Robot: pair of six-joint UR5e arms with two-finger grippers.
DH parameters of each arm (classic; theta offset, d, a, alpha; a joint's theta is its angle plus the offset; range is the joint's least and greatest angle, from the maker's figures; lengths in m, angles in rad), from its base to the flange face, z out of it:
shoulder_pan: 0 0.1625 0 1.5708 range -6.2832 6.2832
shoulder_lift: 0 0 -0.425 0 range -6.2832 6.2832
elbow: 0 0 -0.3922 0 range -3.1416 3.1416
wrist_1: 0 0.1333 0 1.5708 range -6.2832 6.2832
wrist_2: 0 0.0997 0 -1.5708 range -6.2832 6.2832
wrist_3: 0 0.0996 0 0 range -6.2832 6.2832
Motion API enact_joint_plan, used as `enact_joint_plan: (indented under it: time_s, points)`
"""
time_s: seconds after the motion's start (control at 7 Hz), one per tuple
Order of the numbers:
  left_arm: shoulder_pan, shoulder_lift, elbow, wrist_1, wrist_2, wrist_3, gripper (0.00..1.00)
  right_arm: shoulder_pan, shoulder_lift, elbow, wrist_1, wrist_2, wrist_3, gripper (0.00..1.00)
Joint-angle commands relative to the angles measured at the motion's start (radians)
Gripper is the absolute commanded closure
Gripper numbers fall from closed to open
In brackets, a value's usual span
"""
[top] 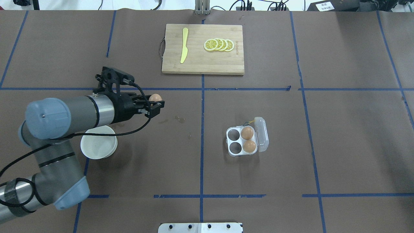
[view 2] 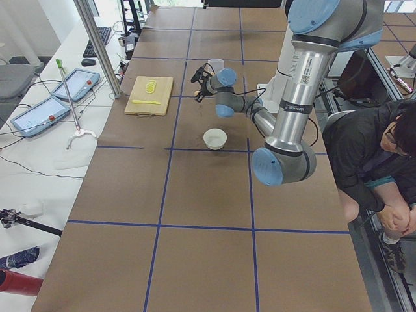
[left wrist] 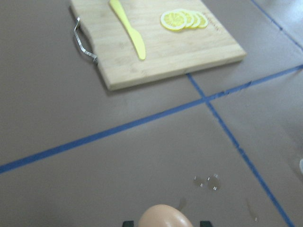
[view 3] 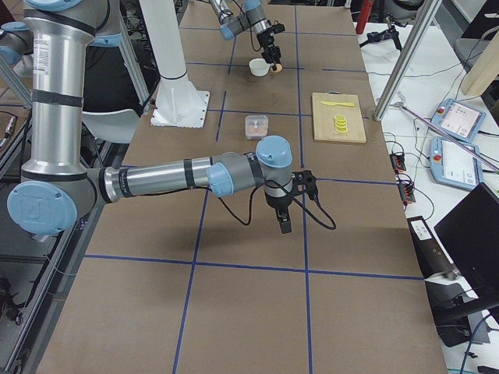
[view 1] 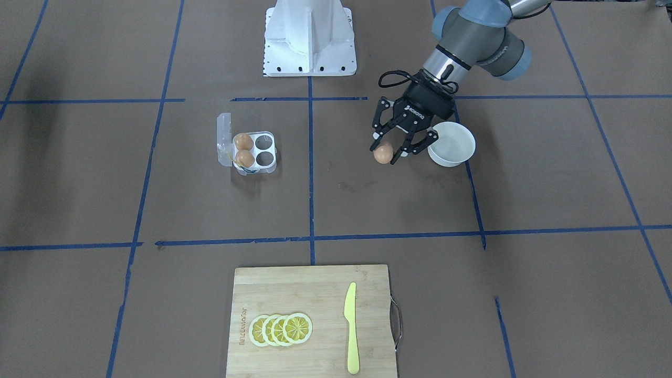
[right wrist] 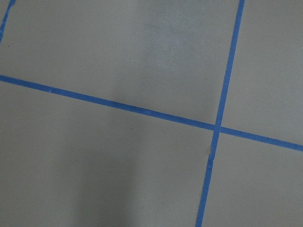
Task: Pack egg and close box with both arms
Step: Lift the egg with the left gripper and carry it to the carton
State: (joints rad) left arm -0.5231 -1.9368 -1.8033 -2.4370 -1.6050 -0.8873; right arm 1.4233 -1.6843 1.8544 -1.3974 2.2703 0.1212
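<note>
Egg (view 1: 384, 154) pinched in left jaws — box (view 1: 255, 153) open, well apart

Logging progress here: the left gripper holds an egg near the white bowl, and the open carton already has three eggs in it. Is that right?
Not quite: the open carton holds two eggs, not three; its other two cells are empty, as the overhead exterior view shows. The left gripper does hold an egg near the white bowl.
</note>
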Motion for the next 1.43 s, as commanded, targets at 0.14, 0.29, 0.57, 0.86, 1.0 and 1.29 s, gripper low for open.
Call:
enact_joint_plan:
  time_s: [0.14, 0.29, 0.57, 0.86, 1.0, 1.29]
  points:
    - [0.189, -0.183, 0.027, -0.040, 0.239, 0.002, 1.00, 0.000, 0.000, 0.000, 0.000, 0.000, 0.000, 0.00]
    - [0.237, -0.207, 0.071, -0.043, 0.323, 0.002, 1.00, 0.000, 0.000, 0.000, 0.000, 0.000, 0.000, 0.00]
    - [0.244, -0.224, 0.105, -0.069, 0.327, 0.196, 1.00, 0.000, 0.000, 0.000, 0.000, 0.000, 0.000, 0.00]
    - [0.250, -0.273, 0.203, -0.088, 0.359, 0.280, 1.00, 0.000, 0.000, 0.002, 0.000, 0.000, 0.002, 0.00]
    - [0.256, -0.298, 0.261, -0.124, 0.372, 0.297, 1.00, 0.000, 0.000, 0.003, 0.000, 0.000, 0.002, 0.00]
    - [0.278, -0.321, 0.327, -0.163, 0.373, 0.332, 1.00, 0.000, 0.000, 0.000, 0.000, -0.003, 0.000, 0.00]
